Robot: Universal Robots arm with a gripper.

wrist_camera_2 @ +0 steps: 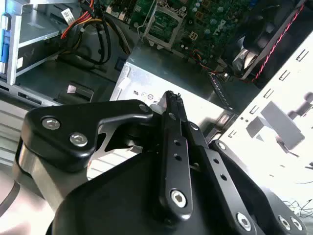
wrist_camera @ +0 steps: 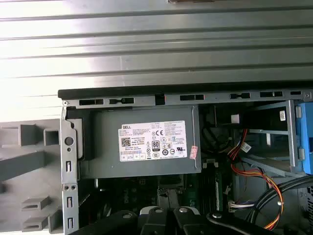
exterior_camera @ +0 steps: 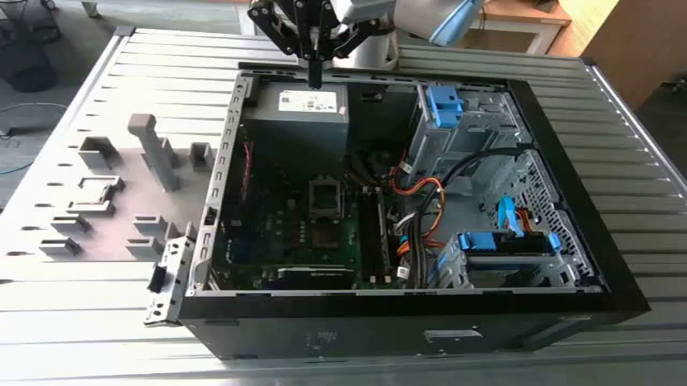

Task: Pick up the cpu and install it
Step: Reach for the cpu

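My gripper (exterior_camera: 314, 79) hangs above the far end of the open computer case (exterior_camera: 558, 201), over the grey power supply (exterior_camera: 311, 104). Its two black fingers (wrist_camera_2: 172, 105) are pressed together with nothing between them. The motherboard's metal-framed socket (exterior_camera: 325, 197) lies in the middle of the case floor, well in front of the gripper, and also shows in the second wrist view as the socket (wrist_camera_2: 164, 22). A small pale square that looks like the cpu (exterior_camera: 96, 191) rests in a grey holder frame on the fixture plate at the exterior view's left, far from the gripper.
The grey fixture plate (exterior_camera: 64, 161) carries several upright blocks and holders, including a tall post (exterior_camera: 156, 149). Inside the case are orange and black cables (exterior_camera: 424, 193), blue drive brackets (exterior_camera: 446, 104) and a drive cage (exterior_camera: 504, 249). The case's metal wall (exterior_camera: 220, 177) stands between plate and motherboard.
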